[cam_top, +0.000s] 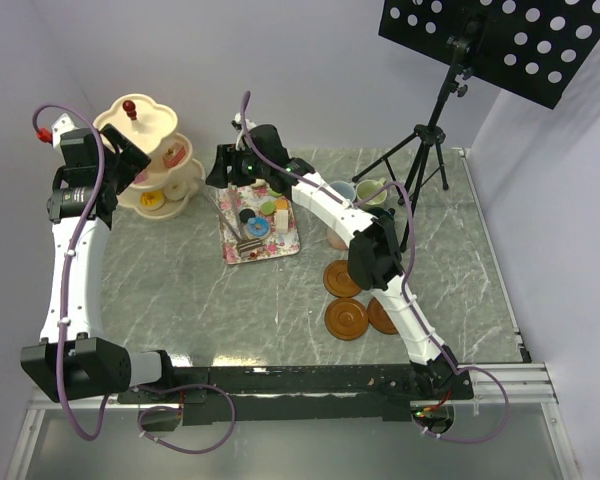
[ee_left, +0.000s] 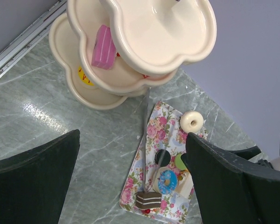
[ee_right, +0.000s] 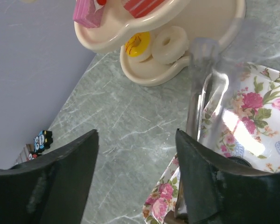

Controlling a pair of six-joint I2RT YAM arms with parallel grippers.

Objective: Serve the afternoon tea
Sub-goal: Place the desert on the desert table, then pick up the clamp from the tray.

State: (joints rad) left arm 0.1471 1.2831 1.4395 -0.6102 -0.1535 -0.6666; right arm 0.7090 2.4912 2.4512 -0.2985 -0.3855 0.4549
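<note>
The cream three-tier stand stands at the back left. A pink cake sits on its middle tier, and a yellow donut and a white donut lie on the bottom tier. More toy cakes lie on the floral tray: a blue donut, a chocolate slice and a white ring. My left gripper hovers open beside the stand, holding nothing. My right gripper is open over the tray's back left corner, with bare marble between its fingers. Mugs stand at the back, and brown saucers lie in front.
Metal tongs lie along the tray's left edge, next to my right gripper's right finger. A black tripod with a perforated board stands at the back right. The table's raised rail runs along the right side.
</note>
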